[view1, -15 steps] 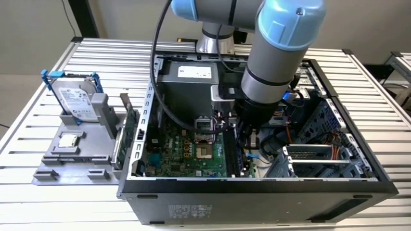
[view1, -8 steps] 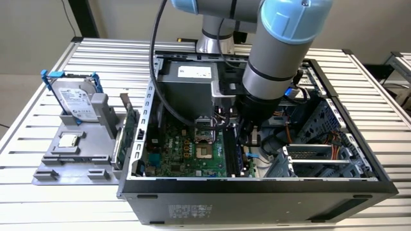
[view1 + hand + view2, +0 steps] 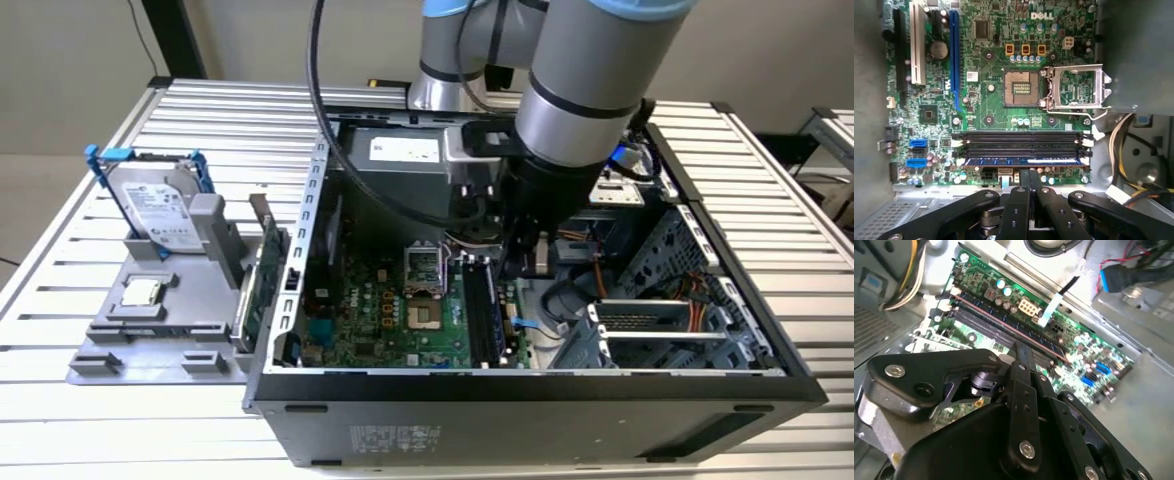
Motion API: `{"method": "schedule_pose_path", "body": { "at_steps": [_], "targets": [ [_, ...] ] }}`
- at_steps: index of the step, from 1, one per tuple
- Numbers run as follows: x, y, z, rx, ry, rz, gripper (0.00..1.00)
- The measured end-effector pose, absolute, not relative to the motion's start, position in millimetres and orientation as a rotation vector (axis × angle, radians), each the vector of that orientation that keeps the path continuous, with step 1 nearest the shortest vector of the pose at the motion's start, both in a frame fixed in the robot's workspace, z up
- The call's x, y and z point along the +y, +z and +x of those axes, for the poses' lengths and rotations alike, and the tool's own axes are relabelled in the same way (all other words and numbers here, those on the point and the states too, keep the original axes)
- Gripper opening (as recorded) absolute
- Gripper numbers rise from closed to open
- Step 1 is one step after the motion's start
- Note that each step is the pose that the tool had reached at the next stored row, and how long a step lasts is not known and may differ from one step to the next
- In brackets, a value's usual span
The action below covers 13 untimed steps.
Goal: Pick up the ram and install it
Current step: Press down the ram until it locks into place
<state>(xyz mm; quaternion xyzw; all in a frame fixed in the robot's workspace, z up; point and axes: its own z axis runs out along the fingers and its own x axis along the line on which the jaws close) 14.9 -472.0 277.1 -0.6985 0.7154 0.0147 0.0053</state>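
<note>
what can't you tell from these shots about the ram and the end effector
- Whether the ram is fully clicked into its slot: the end latches are too small in the first wrist view.
- Whether the end effector touches the ram: its own black links cover the contact in the second wrist view.
- The memory slots in the exterior view: partly behind the arm.

A silver-grey arm (image 3: pixel 581 70) with blue joint caps and a black cable carries a black, screw-studded hand (image 3: pixel 1029 180).
</note>
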Motion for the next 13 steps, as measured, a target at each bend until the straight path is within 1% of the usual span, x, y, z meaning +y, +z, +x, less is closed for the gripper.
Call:
{"method": "schedule_pose_path", "body": {
  "at_steps": [4, 13],
  "targets": [
    [-472, 295, 15, 2.240, 0.046, -2.187, 0.00],
    [-472, 297, 15, 2.240, 0.046, -2.187, 0.00]
  ]
}}
